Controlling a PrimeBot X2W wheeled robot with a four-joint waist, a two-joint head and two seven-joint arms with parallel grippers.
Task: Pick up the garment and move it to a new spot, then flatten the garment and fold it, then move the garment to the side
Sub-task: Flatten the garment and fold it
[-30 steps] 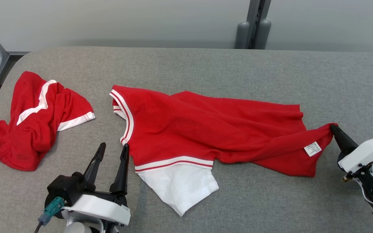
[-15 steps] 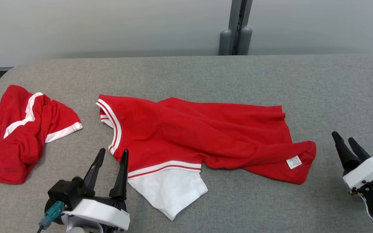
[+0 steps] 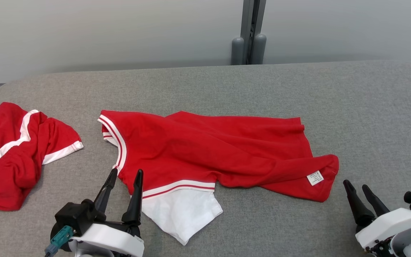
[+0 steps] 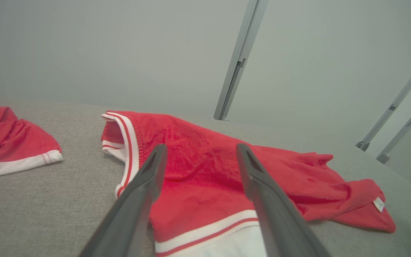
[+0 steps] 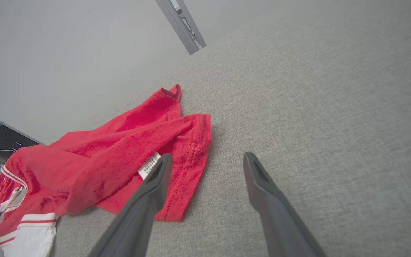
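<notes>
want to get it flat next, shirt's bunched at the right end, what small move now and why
Probably bring the open right tool to the folded-over hem corner of the red shirt and pinch it: that corner lies doubled with its white label showing, and the tool sits beside it, empty.

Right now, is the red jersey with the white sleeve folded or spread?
Spread but rumpled: the red white-sleeved jersey lies creased on the grey fabric table, labelled hem corner turned over.
</notes>
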